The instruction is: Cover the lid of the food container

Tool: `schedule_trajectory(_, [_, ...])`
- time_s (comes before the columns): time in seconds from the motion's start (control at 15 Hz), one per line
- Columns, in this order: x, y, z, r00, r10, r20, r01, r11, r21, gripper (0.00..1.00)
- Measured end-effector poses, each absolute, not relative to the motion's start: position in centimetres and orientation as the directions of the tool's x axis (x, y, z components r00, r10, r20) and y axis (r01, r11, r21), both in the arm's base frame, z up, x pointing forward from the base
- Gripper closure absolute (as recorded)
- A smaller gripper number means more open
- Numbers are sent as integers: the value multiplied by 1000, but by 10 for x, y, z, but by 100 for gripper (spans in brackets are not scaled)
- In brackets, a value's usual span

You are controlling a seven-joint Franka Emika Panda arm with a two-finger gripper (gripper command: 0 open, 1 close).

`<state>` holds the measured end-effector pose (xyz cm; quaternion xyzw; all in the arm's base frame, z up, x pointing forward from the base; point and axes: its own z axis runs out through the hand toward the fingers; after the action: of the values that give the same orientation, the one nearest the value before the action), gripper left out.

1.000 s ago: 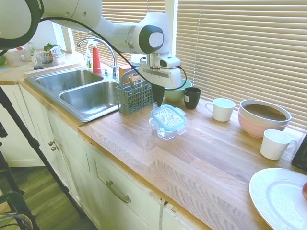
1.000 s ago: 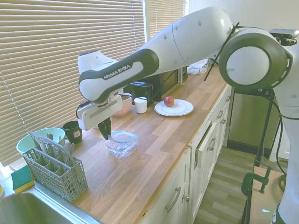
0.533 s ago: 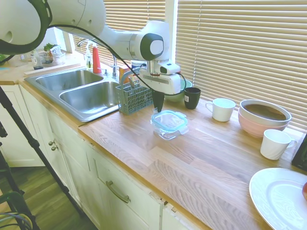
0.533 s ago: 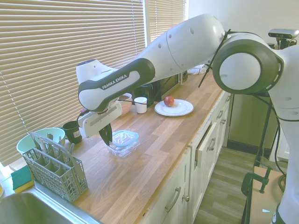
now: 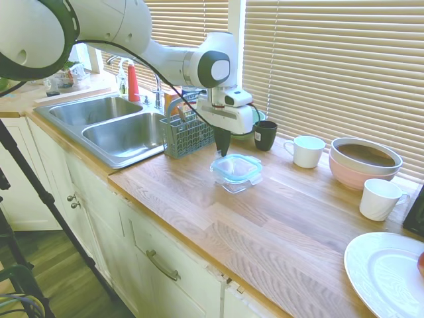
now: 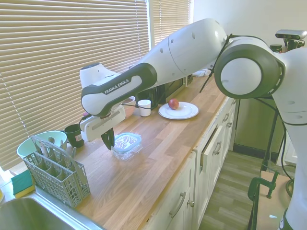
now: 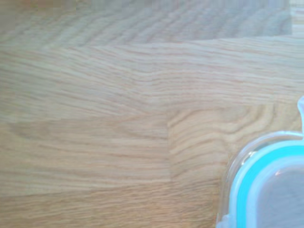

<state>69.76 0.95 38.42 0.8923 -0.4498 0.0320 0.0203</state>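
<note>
The hand (image 5: 222, 150), fingers together on the lid's edge flap, hangs just beside the lid (image 5: 236, 165), which lies on the container (image 5: 237, 181) near the cutlery basket (image 5: 185, 134). Placing is still under way; next, press the lid flush.

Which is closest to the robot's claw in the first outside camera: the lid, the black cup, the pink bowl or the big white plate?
From the claw:
1. Lid, right beside it.
2. Black cup, behind, by the blinds.
3. Pink bowl, farther along the counter.
4. White plate, at the counter's far end.
</note>
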Motion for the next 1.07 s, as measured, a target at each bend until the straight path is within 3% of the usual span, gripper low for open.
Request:
schedule_trajectory(0.33, [707, 4, 393, 560, -827, 47, -827, -561, -23, 100])
schedule_trajectory(0.4, [707, 4, 392, 559, -828, 42, -828, -560, -16, 0])
schedule_trajectory(1.07, [708, -2, 384, 544, -839, 22, -839, -543, 19, 0])
